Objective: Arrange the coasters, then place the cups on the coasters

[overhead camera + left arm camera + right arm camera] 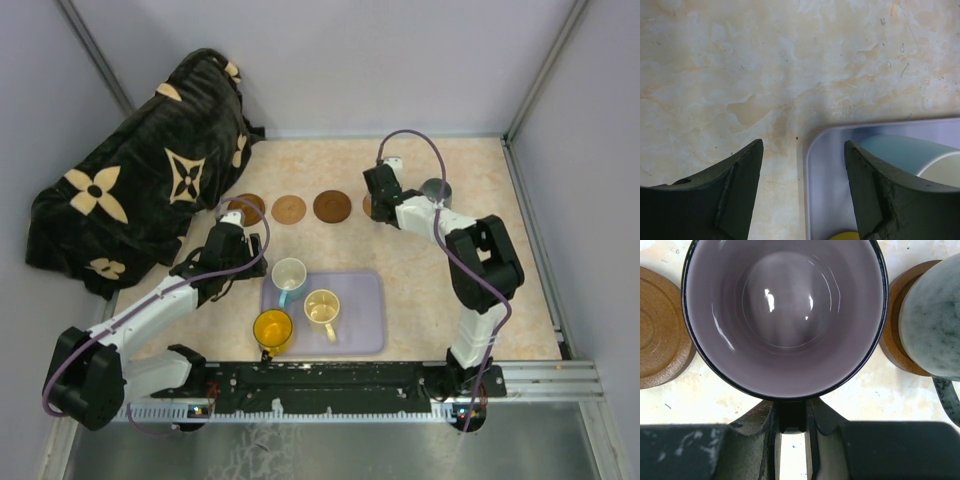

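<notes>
R claw (pixel 791 421) is narrow, pinching the handle of the mauve cup (pixel 785 315). That cup is upright, mouth up, handle toward the claw, at the desk's (pixel 740 75) far side btwn a brown coaster (pixel 660 335) and the grey-green cup (pixel 935 310), which sits on its own coaster (pixel 892 340). L claw (pixel 802 146) is wide, holding nothing, over the lavender tray (pixel 812 190) corner. White-blue cup (pixel 289 273), cream cup (pixel 322 306) and yellow cup (pixel 272 327) stand on the tray, handles toward the arm bases.

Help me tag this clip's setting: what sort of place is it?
Probably a robot test booth, not a home: plain grey walls and metal posts box in a table, with two arms bolted to a rail at its edge.
</notes>
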Motion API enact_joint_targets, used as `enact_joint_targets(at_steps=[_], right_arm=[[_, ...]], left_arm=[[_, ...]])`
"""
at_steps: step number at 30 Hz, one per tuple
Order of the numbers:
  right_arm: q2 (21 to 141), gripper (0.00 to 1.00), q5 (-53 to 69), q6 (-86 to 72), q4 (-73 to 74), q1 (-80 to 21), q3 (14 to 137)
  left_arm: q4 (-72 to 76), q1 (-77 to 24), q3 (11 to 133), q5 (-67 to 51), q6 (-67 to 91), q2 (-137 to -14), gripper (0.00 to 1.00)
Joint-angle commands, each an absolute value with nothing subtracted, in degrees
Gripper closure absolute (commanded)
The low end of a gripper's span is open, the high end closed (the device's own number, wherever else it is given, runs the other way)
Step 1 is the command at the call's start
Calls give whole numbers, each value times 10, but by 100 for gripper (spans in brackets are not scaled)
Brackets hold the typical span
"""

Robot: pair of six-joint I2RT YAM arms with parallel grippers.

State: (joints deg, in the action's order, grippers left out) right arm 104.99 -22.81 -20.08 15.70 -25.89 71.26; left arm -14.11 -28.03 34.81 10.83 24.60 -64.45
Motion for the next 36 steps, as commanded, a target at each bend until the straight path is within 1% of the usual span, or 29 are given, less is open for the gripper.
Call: enact_joint_targets(at_steps=[1, 31, 33, 36], right_arm=[[1045, 100, -246, -209, 99, -249, 724], [1044, 100, -219, -219, 108, -249, 710], [1044, 81, -220, -220, 113, -249, 713], [1043, 65, -225, -220, 118, -249, 714]], left_arm=[[-133, -283, 358, 100, 244, -643, 28], [-131, -284, 355, 99, 246, -648, 28], [-130, -284, 355, 99, 246, -648, 28], [-130, -284, 355, 99, 247, -648, 28]])
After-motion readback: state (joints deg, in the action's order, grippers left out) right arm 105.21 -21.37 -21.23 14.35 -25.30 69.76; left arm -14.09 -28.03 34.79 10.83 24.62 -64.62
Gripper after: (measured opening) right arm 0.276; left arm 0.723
